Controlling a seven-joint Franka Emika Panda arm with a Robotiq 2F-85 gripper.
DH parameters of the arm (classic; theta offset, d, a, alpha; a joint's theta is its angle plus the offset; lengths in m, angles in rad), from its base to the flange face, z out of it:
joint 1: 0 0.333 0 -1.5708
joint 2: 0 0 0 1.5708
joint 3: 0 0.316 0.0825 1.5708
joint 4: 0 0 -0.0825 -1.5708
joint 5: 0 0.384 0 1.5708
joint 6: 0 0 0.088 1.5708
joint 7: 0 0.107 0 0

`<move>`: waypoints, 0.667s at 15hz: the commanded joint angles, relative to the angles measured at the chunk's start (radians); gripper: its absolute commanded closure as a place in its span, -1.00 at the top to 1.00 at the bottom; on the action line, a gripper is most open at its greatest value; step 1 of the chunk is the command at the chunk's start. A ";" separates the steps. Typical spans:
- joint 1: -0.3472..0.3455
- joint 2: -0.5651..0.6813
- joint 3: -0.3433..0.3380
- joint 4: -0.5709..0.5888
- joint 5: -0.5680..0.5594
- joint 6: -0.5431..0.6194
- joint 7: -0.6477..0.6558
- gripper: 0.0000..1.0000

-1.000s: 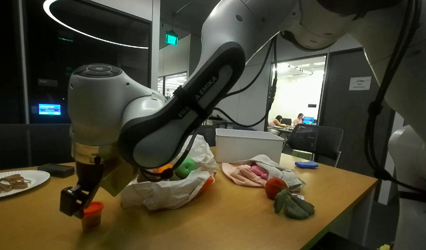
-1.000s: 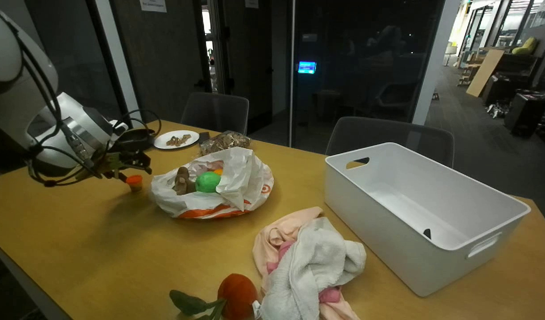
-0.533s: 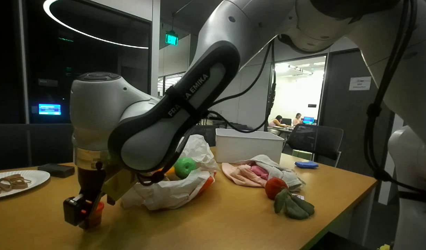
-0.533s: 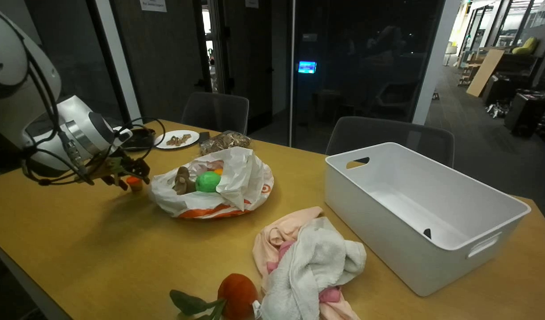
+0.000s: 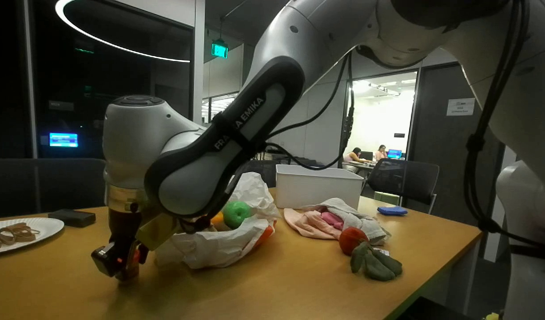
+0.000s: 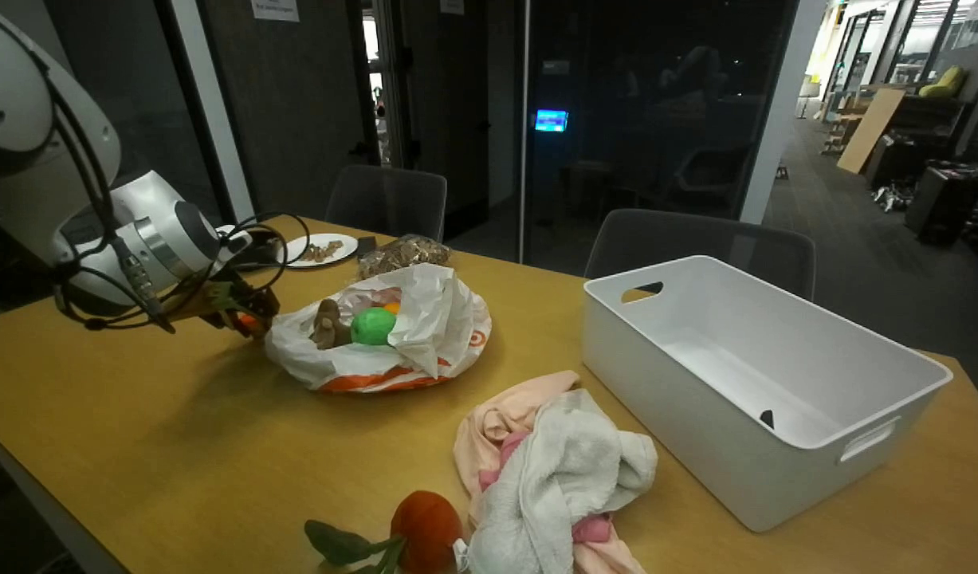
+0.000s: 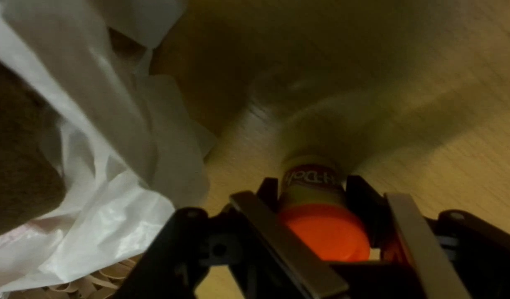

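Observation:
A small tub with an orange lid (image 7: pixel 327 232) and a dark band of white letters stands between the black fingers of my gripper (image 7: pixel 314 189) in the wrist view. The fingers press in on both sides of it, near the lid. In an exterior view the tub (image 5: pixel 132 265) is partly covered by the gripper (image 5: pixel 125 266), low over the wooden table. Only a patch of the orange lid (image 6: pixel 249 321) shows past the fingers in an exterior view. Close beside the tub lies a crumpled white plastic bag (image 7: pixel 109 199). Whether the tub's base touches the table I cannot tell.
The bag holds a green ball (image 6: pixel 373 327) and a brown object (image 6: pixel 327 325). Behind the gripper is a white plate (image 5: pixel 50 226) with brown strips, beside a black block (image 5: pixel 72 218). A white bin (image 6: pixel 664 430), heaped cloths (image 6: pixel 552 478) and an orange-red leafy plush (image 6: pixel 426 530) stand farther off.
My gripper has come down over the tub and its fingers have drawn together on it. Gripper and tub have then shifted a little toward the white bag.

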 commanded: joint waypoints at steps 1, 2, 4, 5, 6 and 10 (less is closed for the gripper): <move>0.000 -0.047 -0.025 -0.018 0.070 0.025 -0.035 -0.55; -0.019 -0.073 -0.015 -0.027 0.118 0.025 -0.056 -0.55; -0.062 -0.126 0.014 -0.045 0.240 0.024 -0.110 -0.55; -0.090 -0.157 0.031 -0.052 0.315 0.022 -0.145 -0.55; -0.093 -0.189 0.011 -0.058 0.337 0.034 -0.133 -0.55; -0.108 -0.285 -0.094 -0.087 0.245 -0.021 -0.073 -0.55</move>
